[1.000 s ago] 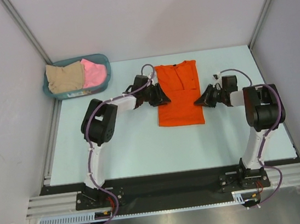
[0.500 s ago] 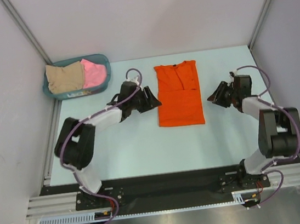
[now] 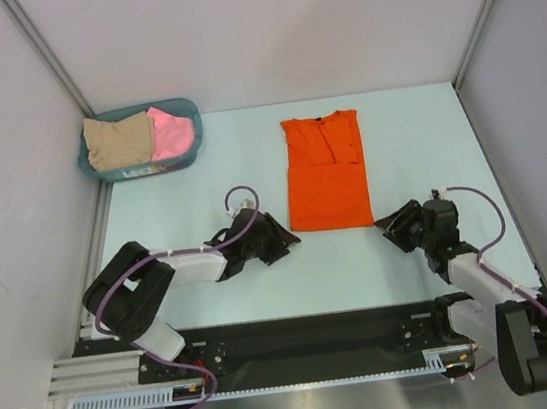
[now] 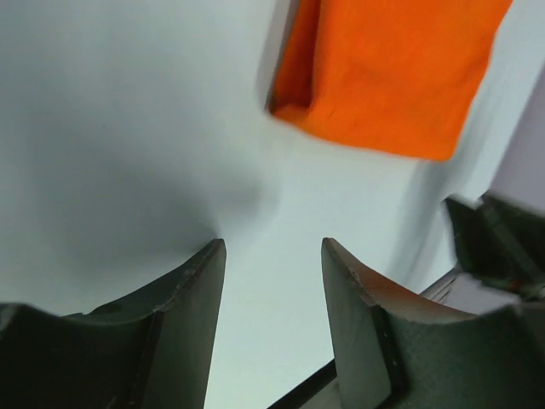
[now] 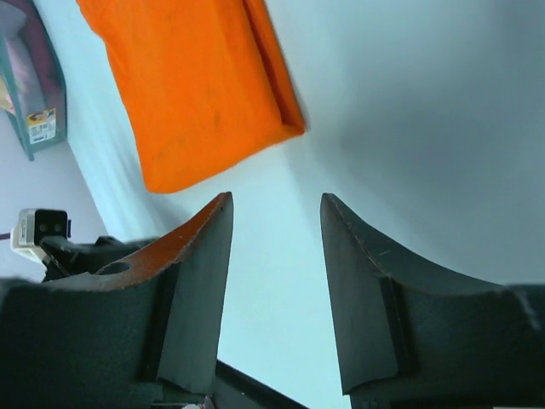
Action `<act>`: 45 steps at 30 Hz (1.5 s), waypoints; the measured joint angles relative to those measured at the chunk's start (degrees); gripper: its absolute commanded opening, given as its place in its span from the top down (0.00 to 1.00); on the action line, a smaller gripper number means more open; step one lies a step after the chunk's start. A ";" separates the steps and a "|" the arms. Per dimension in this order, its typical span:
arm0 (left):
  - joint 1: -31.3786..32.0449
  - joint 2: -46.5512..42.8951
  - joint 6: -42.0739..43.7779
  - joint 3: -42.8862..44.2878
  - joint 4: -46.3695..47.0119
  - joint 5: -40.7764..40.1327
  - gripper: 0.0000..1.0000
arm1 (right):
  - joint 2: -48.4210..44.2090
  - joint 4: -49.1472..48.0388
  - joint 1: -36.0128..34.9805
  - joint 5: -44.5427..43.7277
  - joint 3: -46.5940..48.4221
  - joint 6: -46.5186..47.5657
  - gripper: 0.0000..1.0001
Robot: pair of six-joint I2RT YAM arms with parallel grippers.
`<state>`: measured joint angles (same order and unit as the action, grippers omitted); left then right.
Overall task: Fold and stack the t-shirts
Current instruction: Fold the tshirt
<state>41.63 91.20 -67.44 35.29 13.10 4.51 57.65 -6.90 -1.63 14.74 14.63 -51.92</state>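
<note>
The orange t-shirt (image 3: 326, 172) lies flat on the tabletop (image 3: 202, 194), its long axis running away from the arm bases, collar far. Its near hem sits between the 2 arms: left fingers (image 3: 277, 245) just off the near-left corner, right fingers (image 3: 394, 226) off the near-right, both spread and empty, about equally near. The beige t-shirt (image 3: 119, 141) and pink t-shirt (image 3: 171, 129) are bunched in the basket (image 3: 192, 124), partly hidden

In the left wrist view the orange shirt (image 4: 387, 77) is blurred and runs off the top edge. The right wrist view cuts it at the top too, and the basket (image 5: 40, 126) at the left edge; its label is too small to read. From above, the pink shirt (image 3: 171, 132) and beige shirt (image 3: 116, 141) lie bunched, sleeves and necks hidden.
</note>
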 measured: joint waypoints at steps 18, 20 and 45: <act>-1.03 10.78 -26.73 1.66 13.86 -2.60 0.52 | 10.80 -21.57 -9.55 -13.84 -6.99 -20.52 0.49; -1.64 11.91 -28.61 1.66 15.65 -1.79 0.52 | 12.07 -23.19 -9.68 -14.27 -6.99 -21.64 0.49; -4.48 13.57 -32.11 1.57 17.64 -0.81 0.58 | 18.32 -28.79 -13.27 -18.93 -6.10 -28.83 0.53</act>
<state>37.15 104.77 -99.55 36.86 30.74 3.70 75.96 -35.68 -14.90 -4.19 8.54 -80.75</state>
